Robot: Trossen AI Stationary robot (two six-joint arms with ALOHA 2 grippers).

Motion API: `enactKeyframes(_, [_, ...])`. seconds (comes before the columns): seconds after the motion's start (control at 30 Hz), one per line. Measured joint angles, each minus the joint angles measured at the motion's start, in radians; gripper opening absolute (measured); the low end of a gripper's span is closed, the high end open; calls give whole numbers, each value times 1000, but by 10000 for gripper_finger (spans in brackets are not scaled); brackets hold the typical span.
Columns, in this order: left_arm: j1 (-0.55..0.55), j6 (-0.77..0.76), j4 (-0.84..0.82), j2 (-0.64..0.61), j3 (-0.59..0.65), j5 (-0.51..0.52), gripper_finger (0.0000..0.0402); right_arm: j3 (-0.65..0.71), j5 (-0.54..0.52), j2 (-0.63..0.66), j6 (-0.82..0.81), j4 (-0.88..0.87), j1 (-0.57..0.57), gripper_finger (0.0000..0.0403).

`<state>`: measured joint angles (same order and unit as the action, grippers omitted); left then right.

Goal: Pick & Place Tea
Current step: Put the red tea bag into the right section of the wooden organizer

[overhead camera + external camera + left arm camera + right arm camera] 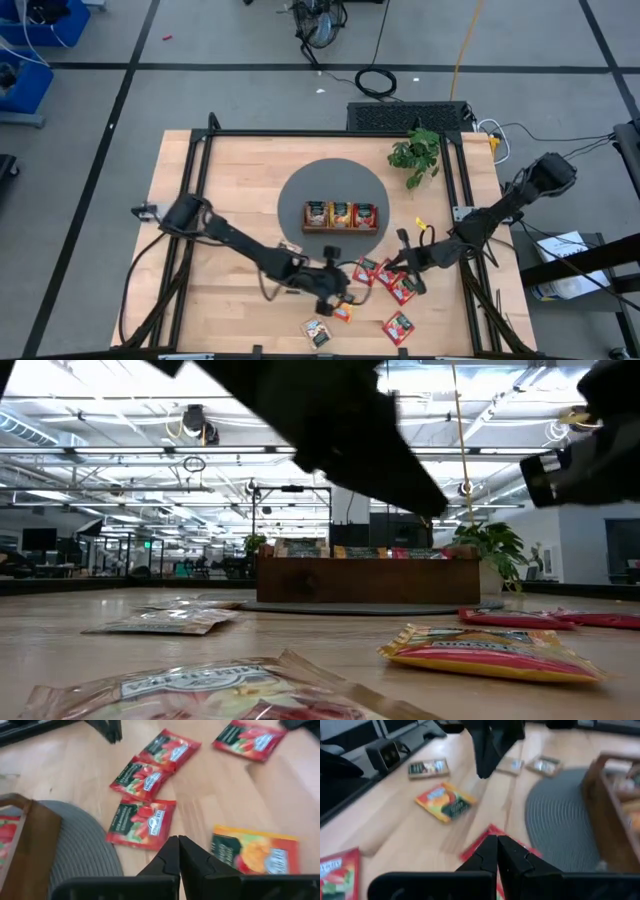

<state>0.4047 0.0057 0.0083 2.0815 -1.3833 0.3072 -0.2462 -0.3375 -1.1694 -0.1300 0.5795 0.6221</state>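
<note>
Hovering over the bench (pixel 230 180), left pincer (pixel 178 851) and right pincer (pixel 496 849) pressed together, empty, near red tea packets (pixel 141 823)

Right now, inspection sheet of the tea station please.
Surface: wooden table, round grey mat mid-table.
Job's things: red tea packets loose near the front edge, one orange packet; more stand in the wooden tray.
Clutter: potted plant.
Grippers: left gripper and right gripper both have jaws shut and empty, low over the packets.
Cables: black coil and yellow cord on the floor.
Surroundings: open lab floor, nobody seen.
</note>
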Motion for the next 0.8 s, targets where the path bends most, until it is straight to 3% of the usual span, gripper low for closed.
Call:
enactKeyframes(0.2, [-54,19,-52,121,-153,4,15,51,-2,3,-139,5,-34,0])
enactKeyframes(0.5, [-68,60,-68,145,-172,-69,8,53,78,31,-242,-51,-25,0])
enactKeyframes(0.63, [-68,64,-108,145,-171,-71,6,53,39,31,-269,-121,-25,0])
enactKeyframes(0.8, [-73,61,-110,145,-171,-89,9,52,-53,-20,-342,-79,-32,0])
